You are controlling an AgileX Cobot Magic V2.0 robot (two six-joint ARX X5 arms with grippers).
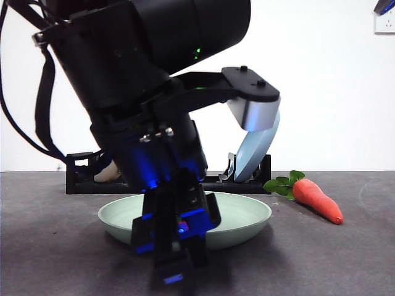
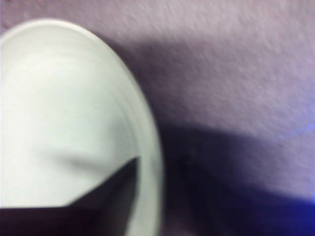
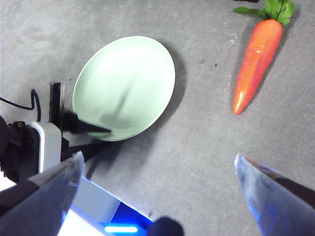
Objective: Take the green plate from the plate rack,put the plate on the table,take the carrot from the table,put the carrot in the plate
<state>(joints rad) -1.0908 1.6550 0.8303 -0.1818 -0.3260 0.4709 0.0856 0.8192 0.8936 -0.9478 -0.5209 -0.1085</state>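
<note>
Now green plate (image 1: 247,213) sits flat on table (image 1: 49,246), pale sage, raised rim.

Grey table (image 1: 49,246) — plate (image 1: 247,213), carrot (image 1: 318,200), rack (image 1: 216,183)

Left gripper (image 1: 174,250) low at the near rim, 1 jaw over it and 1 outside, wrist tilted down from upper left. Right gripper (image 3: 157,191) raised high, 2 jaws spread wide apart, holding nothing.
</note>
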